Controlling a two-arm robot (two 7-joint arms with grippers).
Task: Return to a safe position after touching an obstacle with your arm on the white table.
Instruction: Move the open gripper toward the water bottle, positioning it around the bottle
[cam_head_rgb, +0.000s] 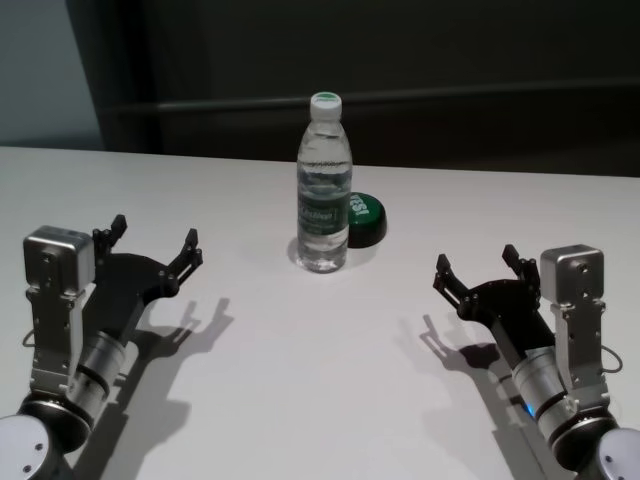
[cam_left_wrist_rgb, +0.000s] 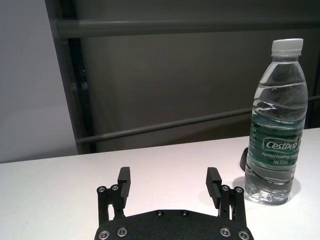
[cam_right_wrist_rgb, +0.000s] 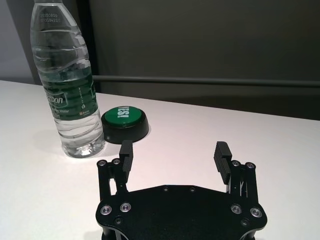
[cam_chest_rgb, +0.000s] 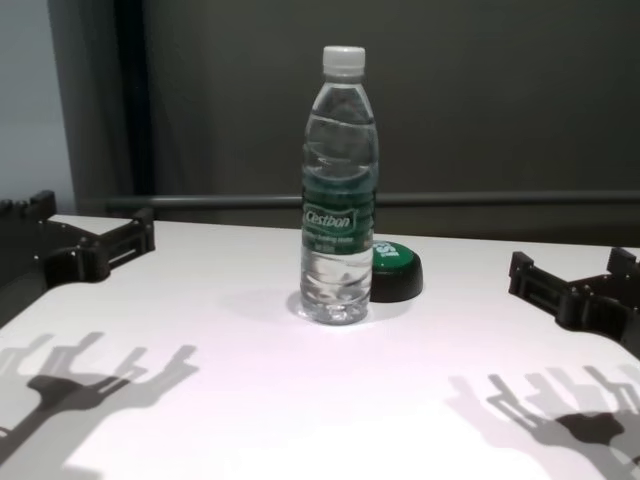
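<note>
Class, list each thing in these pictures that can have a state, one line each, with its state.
Water bottle: upright, capped, touched by neither gripper.
Green button: flat on the table, just behind the bottle, untouched.
Left gripper: open, empty, above the table, left of the bottle.
Right gripper: open, empty, right of the bottle.

Bright overhead light on the white surface (cam_head_rgb: 300, 400), dark backdrop behind. Each gripper casts sharp, doubled shadows toward the camera. Soft glare on the bottle (cam_chest_rgb: 340, 200).
</note>
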